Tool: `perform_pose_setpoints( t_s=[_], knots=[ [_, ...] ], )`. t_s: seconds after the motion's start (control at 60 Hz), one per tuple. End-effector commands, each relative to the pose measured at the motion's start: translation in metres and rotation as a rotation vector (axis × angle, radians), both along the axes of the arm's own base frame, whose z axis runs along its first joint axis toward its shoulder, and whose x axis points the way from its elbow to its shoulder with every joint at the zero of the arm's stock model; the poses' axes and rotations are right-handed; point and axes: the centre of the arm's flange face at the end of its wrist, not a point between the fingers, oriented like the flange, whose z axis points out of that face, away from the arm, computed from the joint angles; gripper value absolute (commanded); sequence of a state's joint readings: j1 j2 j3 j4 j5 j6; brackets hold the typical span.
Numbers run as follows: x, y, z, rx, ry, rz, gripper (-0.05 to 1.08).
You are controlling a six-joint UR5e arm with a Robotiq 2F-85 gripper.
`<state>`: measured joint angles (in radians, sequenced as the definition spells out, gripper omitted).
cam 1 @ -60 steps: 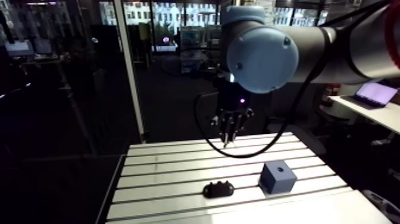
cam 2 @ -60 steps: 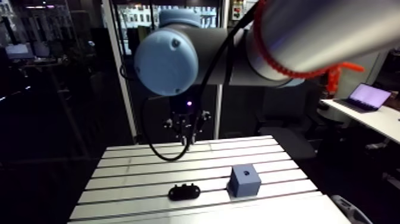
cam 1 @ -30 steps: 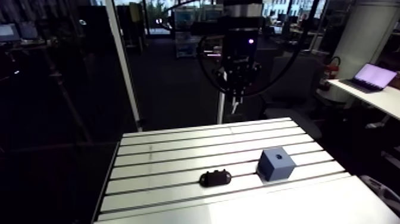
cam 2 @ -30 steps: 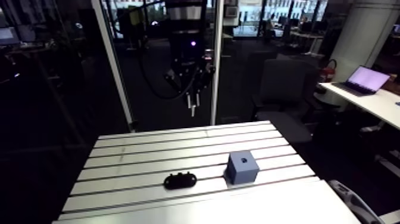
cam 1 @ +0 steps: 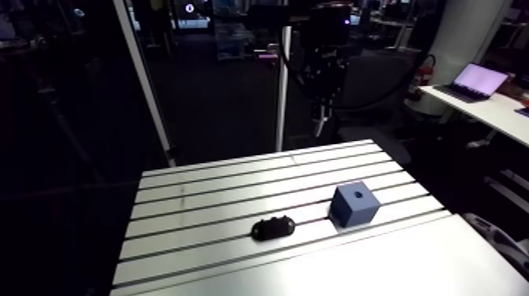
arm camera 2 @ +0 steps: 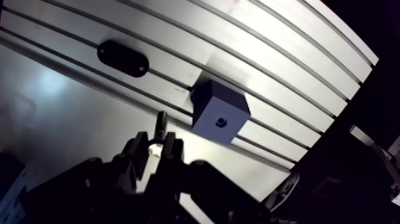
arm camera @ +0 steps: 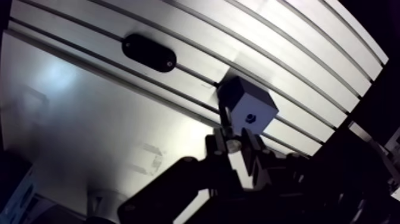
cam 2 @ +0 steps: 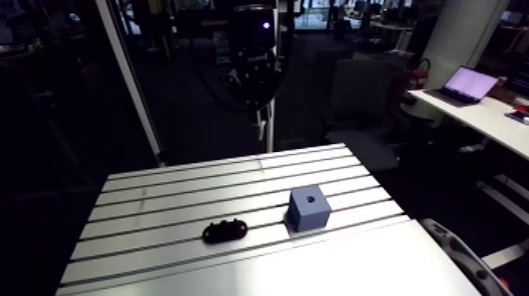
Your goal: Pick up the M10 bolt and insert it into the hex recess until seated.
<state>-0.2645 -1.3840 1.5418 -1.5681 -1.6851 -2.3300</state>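
Slotted aluminium desk (cam 1: 205, 189) below, pale against dim surroundings. Carries a blue block (cam 1: 354, 205) with the hex recess (arm camera 2: 219, 122) in its top face, and a black oval piece (cam 1: 272, 228) lying near it, not touching. Up high over the desk's far side: gripper (arm camera 2: 156, 144), pinched on the M10 bolt (arm camera 2: 159, 122), shank poking out past the fingertips and pointing downward. Looks like the carry step: bolt in hand, well above the block and not over the recess. Next calls for travelling across until plumb over the recess, squaring the bolt to the hole, then lowering slowly and letting go only once seated.
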Motion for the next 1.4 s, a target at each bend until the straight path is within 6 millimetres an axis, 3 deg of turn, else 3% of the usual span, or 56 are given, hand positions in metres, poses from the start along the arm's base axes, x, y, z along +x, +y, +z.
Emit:
perform_pose_setpoints(
  t_s=[0.017,0.45,0.733,1.4],
  knots=[
    [0.003,0.023,-0.009,0.010,-0.068,0.041,1.08],
    [0.009,0.037,-0.010,0.075,-0.132,0.101,1.08],
    [-0.001,0.042,-0.013,0.109,-0.030,0.091,1.08],
    [0.019,0.051,-0.025,0.121,-0.027,0.086,1.08]
  ],
)
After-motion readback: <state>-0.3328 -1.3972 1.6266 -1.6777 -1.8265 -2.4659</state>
